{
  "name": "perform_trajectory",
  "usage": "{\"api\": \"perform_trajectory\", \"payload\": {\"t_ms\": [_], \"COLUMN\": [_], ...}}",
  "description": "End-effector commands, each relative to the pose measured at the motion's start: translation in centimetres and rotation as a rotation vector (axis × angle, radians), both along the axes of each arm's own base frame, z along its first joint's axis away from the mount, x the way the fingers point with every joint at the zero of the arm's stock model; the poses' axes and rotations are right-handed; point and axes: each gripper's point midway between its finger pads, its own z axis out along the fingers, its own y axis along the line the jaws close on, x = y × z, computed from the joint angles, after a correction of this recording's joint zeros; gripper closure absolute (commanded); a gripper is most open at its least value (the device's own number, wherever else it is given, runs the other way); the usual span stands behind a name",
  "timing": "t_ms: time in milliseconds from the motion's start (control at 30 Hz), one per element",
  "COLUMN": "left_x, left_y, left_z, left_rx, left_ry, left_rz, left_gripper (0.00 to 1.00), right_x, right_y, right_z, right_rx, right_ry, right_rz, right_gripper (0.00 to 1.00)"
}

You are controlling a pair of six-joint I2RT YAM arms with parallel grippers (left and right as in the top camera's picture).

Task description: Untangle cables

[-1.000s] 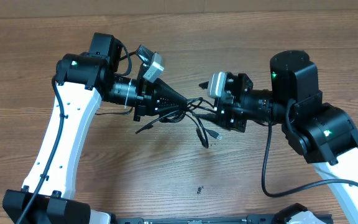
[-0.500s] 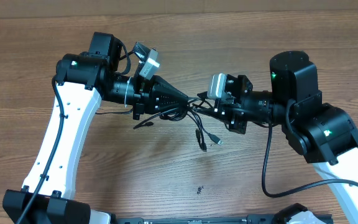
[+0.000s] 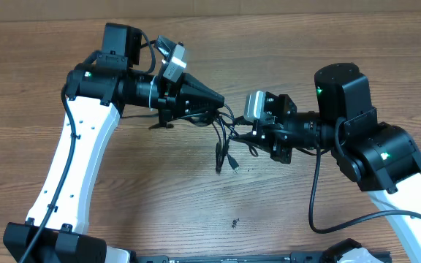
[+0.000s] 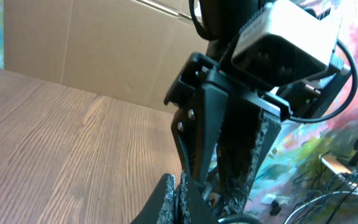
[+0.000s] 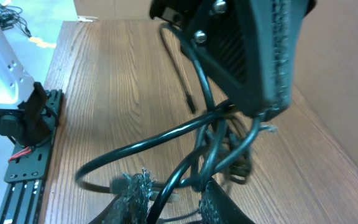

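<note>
Table: brown wood-grain top (image 3: 305,44); both arms reach in over its middle in the overhead view.

Left gripper: the left gripper (image 3: 215,99) points toward 3 o'clock, with its tip near the centre of the table. Its jaws are fully closed, and the right wrist view shows them pinching strands of the cables right at the tip.

Right gripper: the right gripper (image 3: 253,134) points toward 9 o'clock and sits at about 4 o'clock from the left gripper's tip, close to it but not touching. Its jaws are narrowed, not wide. In the right wrist view a few strands run between its two fingers (image 5: 135,194) and are not yet held there.

Cables: the cables (image 3: 229,133) are a loose black tangle strung between the two tips and raised off the table there. Loops sag from the left tip toward 5 o'clock and reach the right gripper.

Loose ends: two strands hang toward 6 o'clock from the tangle and end in small plugs (image 3: 234,167) over the wood. Whether the plugs touch the table cannot be told.

Other strand: a thin cord end (image 3: 158,126) shows under the left arm, at 9 o'clock from the tangle.

Left wrist view: it shows mostly the right gripper's dark body from close up. The tangle is cut off at the bottom edge.
</note>
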Motion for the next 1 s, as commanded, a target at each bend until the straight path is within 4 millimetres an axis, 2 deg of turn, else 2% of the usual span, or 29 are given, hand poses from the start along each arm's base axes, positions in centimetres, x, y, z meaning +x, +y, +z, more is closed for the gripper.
{"api": "perform_trajectory", "payload": {"t_ms": [0, 200, 467, 633, 733, 833, 967], "left_x": [-0.4, -0.2, 0.0, 1.0, 1.4, 1.3, 1.3], "left_y": [0.3, 0.3, 0.2, 0.6, 0.7, 0.7, 0.7], "left_z": [1.8, 2.0, 2.1, 2.8, 3.1, 3.0, 3.0], "left_rx": [-0.023, -0.021, -0.023, -0.025, -0.022, -0.017, -0.015], "left_ry": [0.046, 0.054, 0.042, 0.025, 0.045, 0.075, 0.079], "left_rz": [-0.012, -0.012, -0.012, 0.003, 0.007, 0.007, 0.009], "left_gripper": [0.96, 0.96, 0.96, 0.96, 0.96, 0.96, 0.96], "right_x": [-1.0, -1.6, -1.2, -1.4, -0.7, 1.1, 2.9], "right_y": [0.3, 0.6, 1.1, 1.0, 0.6, -0.2, -0.9], "right_z": [0.5, 0.2, -0.7, -1.0, -1.6, -2.5, -2.3], "right_rx": [0.034, 0.045, 0.046, 0.036, -0.001, -0.065, -0.086], "right_ry": [0.021, 0.065, 0.117, 0.136, 0.123, 0.09, 0.062], "right_rz": [0.047, 0.08, 0.102, 0.099, 0.052, -0.048, -0.154], "right_gripper": [0.74, 0.75, 0.77, 0.77, 0.78, 0.78, 0.78]}}
